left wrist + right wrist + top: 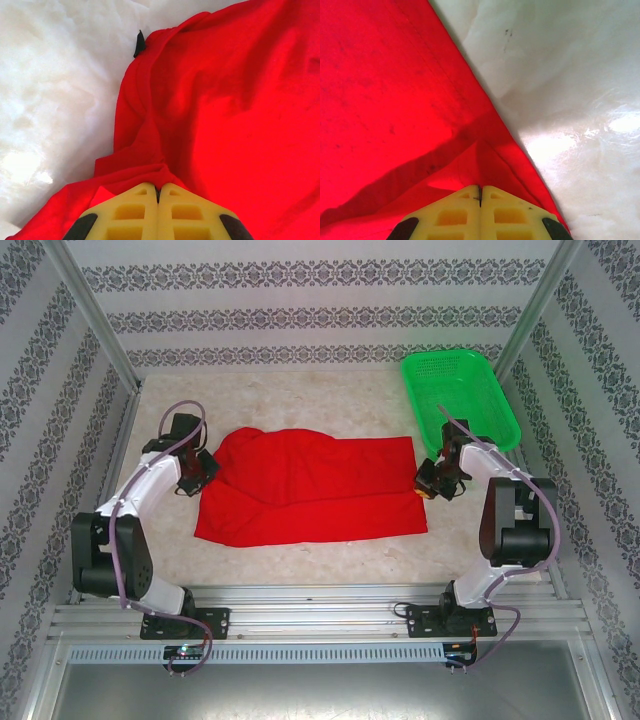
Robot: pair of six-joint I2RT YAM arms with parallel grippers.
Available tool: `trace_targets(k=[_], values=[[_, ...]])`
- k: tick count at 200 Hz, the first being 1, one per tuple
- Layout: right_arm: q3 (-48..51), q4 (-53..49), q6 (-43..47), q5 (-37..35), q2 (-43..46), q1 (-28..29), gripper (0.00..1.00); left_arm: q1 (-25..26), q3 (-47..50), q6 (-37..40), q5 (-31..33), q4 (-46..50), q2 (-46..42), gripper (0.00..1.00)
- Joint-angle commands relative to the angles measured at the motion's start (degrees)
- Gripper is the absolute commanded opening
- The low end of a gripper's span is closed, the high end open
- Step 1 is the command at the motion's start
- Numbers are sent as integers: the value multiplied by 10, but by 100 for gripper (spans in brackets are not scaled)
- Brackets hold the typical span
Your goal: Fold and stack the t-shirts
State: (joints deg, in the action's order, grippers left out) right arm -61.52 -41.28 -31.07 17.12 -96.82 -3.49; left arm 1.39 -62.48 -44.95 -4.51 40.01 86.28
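Patterned wall panels (320, 300) enclose a pale, mottled table (300, 400).

Left side: the left gripper (190, 478) sits at the left edge of the red t-shirt (310, 490), beside its bunched upper-left part. In the left wrist view the yellow fingers (130, 215) are pressed together with a fold of red cloth pinched at their tips, so the gripper is closed on the t-shirt.

Centre: the t-shirt lies spread across the middle of the table, showing plain red. It is roughly rectangular, rumpled with a raised fold on its left half and flatter toward the right.

Right side: the right gripper (432, 482) meets the t-shirt's right edge. In the right wrist view its fingers (512, 217) are shut against each other, clamping the cloth just inside that edge, with bare table alongside.

Far right corner: a green mesh basket (460, 400) stands beyond the right gripper, apart from the t-shirt
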Motion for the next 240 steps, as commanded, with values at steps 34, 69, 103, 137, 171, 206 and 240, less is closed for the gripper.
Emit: trace_targets(k=[34,69,103,137,171,206,240], values=[[-33,1,11,-18,-14,6,7,-6,-51,19,-16,-26,53,0],[-41,-2,11,-21,-19,6,20,-7,-60,18,-16,-28,75,6],[-47,0,9,-19,10,8,38,-12,-59,-1,-29,-39,56,63],[-51,-1,27,12,100,23,54,-43,-40,-14,-51,12,-37,76],[-41,6,68,80,176,88,74,-78,60,-35,-75,75,-155,83],[3,53,54,111,224,133,84,-109,170,-63,-94,87,-228,82],[21,84,41,126,236,142,86,-110,214,-65,-89,60,-211,69]])
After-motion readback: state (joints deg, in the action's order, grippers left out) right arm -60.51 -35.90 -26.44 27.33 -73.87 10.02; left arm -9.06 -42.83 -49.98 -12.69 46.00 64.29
